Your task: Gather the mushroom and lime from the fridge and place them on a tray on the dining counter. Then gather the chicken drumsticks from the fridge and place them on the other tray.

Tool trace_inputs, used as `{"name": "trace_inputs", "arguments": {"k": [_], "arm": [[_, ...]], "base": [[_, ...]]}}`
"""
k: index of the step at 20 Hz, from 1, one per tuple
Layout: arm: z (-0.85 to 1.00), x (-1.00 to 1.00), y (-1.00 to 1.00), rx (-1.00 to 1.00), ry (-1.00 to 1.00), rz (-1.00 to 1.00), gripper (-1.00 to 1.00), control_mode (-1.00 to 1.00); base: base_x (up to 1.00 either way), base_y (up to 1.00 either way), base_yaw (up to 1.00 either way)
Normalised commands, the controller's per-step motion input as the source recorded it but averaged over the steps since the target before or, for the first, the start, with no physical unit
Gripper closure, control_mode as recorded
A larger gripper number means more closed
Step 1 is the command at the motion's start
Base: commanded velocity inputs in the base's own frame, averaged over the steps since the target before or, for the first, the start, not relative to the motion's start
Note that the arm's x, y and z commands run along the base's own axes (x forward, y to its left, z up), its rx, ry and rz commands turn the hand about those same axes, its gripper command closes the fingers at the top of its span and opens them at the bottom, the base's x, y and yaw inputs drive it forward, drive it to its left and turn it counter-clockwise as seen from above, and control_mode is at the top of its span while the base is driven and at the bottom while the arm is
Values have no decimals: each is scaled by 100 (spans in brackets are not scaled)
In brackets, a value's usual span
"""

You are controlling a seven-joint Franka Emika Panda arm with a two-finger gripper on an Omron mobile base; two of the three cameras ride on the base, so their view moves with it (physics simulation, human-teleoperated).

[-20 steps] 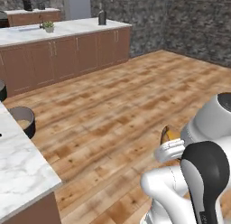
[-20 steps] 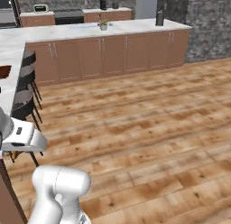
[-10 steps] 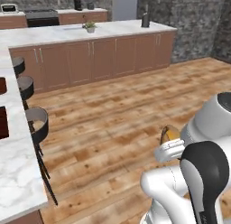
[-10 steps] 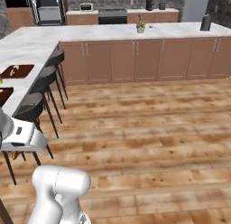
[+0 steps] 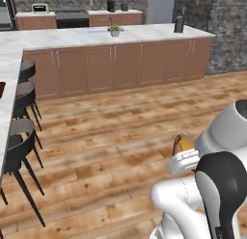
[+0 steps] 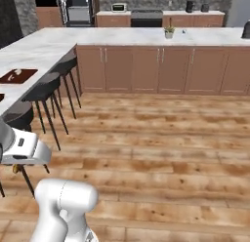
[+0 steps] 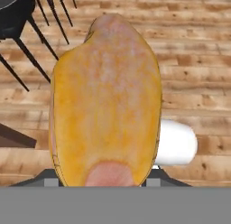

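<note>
Fingers of mine are closed on a chicken drumstick (image 7: 106, 105).
It is big, golden yellow with a pinkish end, and it sticks out in front of my gripper (image 5: 182, 147), above the wooden floor (image 5: 120, 137), near black stools (image 6: 41, 92).

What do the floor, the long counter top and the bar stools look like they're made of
The floor looks like wood planks with a light sheen: brown boards, visible grain. The counter top looks like polished marble, white with faint grey veining. The bar stools seem to be dark metal legs under black, possibly padded seats; the render leaves that open.
</note>
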Motion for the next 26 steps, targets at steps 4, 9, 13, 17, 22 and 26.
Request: {"name": "trace_inputs", "arguments": {"k": [4,9,13,17,22,26], "arm": [[0,0,0,0,0,0,100,100],[0,0,0,0,0,0,100,100],[0,0,0,0,0,0,100,100],[0,0,0,0,0,0,100,100],[0,0,0,0,0,0,100,100],[0,0,0,0,0,0,100,100]], "base": [[89,-57,32],[100,-41,34],[100,-32,34],[100,-29,35],[92,-34,36],[71,-40,40]]}}
